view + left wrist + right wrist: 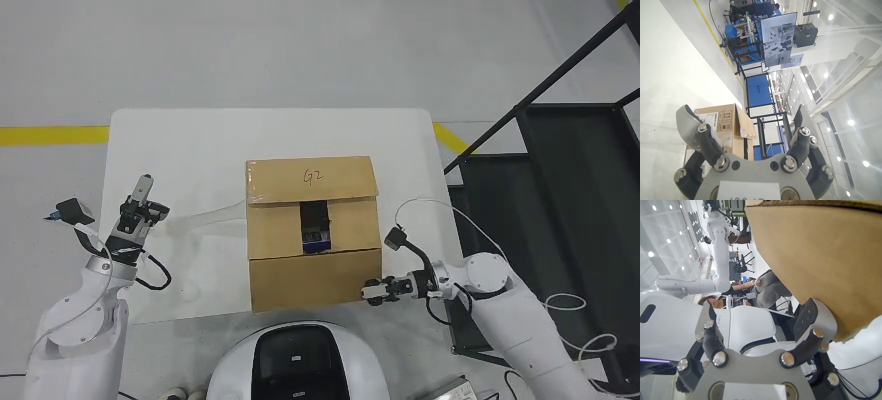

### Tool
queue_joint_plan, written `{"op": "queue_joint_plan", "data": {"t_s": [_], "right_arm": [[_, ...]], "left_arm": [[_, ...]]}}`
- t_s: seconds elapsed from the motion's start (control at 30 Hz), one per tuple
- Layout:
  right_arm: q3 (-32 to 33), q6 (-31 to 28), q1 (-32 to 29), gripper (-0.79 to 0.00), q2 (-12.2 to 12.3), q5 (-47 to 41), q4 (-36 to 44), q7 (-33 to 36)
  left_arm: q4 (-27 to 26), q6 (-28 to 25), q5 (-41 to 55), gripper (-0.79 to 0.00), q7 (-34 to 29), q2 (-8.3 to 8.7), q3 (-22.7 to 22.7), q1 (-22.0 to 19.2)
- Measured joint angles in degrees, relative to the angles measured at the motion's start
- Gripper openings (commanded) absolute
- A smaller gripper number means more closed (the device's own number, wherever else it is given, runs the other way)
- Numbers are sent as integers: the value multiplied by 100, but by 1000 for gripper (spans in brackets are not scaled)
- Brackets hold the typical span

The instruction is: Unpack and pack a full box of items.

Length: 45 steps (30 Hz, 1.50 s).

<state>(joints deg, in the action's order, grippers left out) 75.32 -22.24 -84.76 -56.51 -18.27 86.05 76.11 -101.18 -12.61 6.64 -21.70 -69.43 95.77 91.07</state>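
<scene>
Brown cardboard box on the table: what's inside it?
The brown cardboard box has a gap between its flaps, showing a dark item with a blue end. The flaps hide the rest.

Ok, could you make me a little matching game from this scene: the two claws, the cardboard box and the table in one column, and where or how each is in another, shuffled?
Things:
1. left claw
2. right claw
3. cardboard box
4. table

Places or states:
A. open, at the box's corner nearest the robot, on its right
B. white, bearing the box
C. open, above the table's left part, apart from the box
D. brown, top flaps ajar with a dark gap between them

Pairs: 1-C, 2-A, 3-D, 4-B.
</scene>
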Motion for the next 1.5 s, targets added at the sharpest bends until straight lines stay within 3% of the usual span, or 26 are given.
{"op": "queue_joint_plan", "data": {"t_s": [0.23, 0.4, 0.6, 0.87, 1.03, 1.2, 1.3, 1.5], "right_arm": [[-215, -111, 75, 0, -74, -65, -248, -879], [-373, -117, 216, 0, -114, -260, -473, -1021], [-198, -167, 157, 0, -66, -623, -420, -713], [885, -59, -240, 0, 125, -1890, -88, 35], [1165, 156, -190, 0, 161, -2280, -201, 206], [1204, 249, 9, 0, 159, -2455, -404, 216], [1266, 218, 69, 0, 158, -2552, -483, 165], [1277, 212, 73, 0, 158, -2570, -494, 164]], "left_arm": [[0, 0, 0, 0, 0, 0, 0, 0], [0, 0, 0, 0, 0, 0, 0, 0], [0, 0, 0, 0, 0, 0, 0, 0], [0, 0, 0, 0, 0, 0, 0, 0], [-5, -1, -2, 0, -3, 0, -4, -1], [-274, -88, -226, 0, -749, 38, -288, -151], [-91, -118, -406, 0, -1180, 45, -543, -375], [307, -55, 337, 0, -2496, 60, -1087, -968]]}}
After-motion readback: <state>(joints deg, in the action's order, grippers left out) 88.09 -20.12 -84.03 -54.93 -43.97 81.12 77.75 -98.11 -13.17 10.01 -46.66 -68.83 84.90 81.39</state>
